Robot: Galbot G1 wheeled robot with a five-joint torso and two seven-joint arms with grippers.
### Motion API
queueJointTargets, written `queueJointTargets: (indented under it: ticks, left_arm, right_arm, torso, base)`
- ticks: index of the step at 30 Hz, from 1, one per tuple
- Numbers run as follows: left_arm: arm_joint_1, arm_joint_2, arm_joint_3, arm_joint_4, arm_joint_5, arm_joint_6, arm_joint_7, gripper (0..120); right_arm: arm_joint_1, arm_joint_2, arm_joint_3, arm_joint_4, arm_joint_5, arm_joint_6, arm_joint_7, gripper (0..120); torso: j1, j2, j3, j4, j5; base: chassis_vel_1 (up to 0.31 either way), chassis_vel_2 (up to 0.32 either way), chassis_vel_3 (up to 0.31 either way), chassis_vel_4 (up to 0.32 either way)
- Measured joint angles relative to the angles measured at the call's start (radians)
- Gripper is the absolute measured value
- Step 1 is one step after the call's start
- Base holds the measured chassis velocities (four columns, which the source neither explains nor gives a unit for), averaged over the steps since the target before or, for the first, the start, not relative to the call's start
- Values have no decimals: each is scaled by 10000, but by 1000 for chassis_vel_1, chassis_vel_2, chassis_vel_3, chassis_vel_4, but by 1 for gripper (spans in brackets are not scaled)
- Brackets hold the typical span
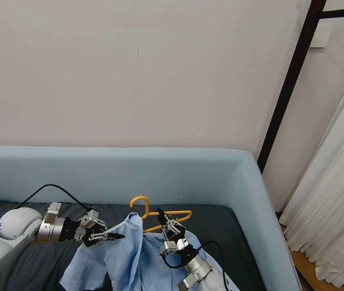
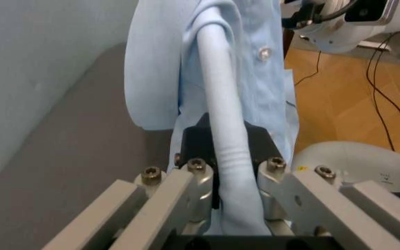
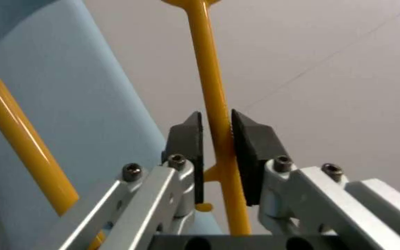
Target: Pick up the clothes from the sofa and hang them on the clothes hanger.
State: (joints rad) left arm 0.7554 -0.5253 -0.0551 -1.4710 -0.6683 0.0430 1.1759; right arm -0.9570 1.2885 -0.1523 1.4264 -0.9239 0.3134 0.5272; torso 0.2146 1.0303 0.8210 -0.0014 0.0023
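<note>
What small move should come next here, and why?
Probably the left gripper should draw the shirt across the hanger. Its fingers are shut on a shirt fold, the right gripper is opening around the hanger, and one hanger arm lies bare.

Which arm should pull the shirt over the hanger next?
Left, probably: the left gripper is shut on the shirt beside the hanger, while the right gripper is opening around the hanger.
</note>
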Motion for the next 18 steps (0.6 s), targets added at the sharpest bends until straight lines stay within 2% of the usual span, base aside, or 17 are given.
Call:
queueJointTargets:
  ticks: [2, 3, 6, 8, 9, 10, 13, 14, 16, 18]
  left_arm:
    - [0, -17, -7, 21, 20, -8, 8, 4]
    - [0, -17, -7, 21, 20, -8, 8, 4]
    - [-67, -75, -7, 110, 30, -14, 7, 4]
    - [-185, -133, 1, 217, 70, -21, -11, 4]
    - [-185, -133, 1, 217, 70, -21, -11, 4]
    - [-236, -155, 15, 271, 110, -33, -28, 4]
    - [-335, -221, 61, 425, 190, -82, -86, 4]
    - [-335, -221, 61, 425, 190, -82, -86, 4]
    - [-427, -284, 89, 564, 276, -120, -86, 4]
    - [-527, -314, 130, 681, 331, -167, -82, 4]
  right_arm:
    - [-29, -43, -12, 16, 139, 137, -24, 30]
    - [-29, -43, -12, 16, 139, 137, -24, 30]
    - [-142, -239, -44, 212, 886, 665, -259, 43]
    - [-329, -496, -161, 617, 2206, 1160, -667, 53]
    - [-329, -496, -161, 617, 2206, 1160, -667, 53]
    - [-435, -650, -215, 883, 2877, 1370, -978, 56]
    - [-785, -1110, -260, 1732, 5083, 2065, -2428, 71]
    - [-785, -1110, -260, 1732, 5083, 2065, -2428, 71]
    - [-979, -1320, -186, 2048, 6442, 2422, -3404, 79]
    - [-1131, -1545, -231, 2192, 7848, 2353, -4054, 88]
  torso:
    - [0, 0, 0, 1, 5]
    - [0, 0, 0, 1, 5]
    - [1, 0, 1, 2, 4]
    - [0, 0, 1, 1, 5]
    - [0, 0, 1, 1, 5]
    - [0, 0, 1, 0, 4]
    - [0, 0, 1, 0, 4]
    - [0, 0, 1, 0, 4]
    - [0, 0, 1, 1, 5]
    - [1, 0, 1, 1, 4]
  base:
    - [0, 0, 0, 0]
    - [0, 0, 0, 0]
    - [0, 0, 0, 0]
    - [0, 0, 0, 0]
    - [0, 0, 0, 0]
    - [0, 0, 0, 0]
    - [0, 0, 0, 0]
    - [0, 0, 0, 0]
    - [0, 0, 0, 0]
    - [0, 0, 0, 0]
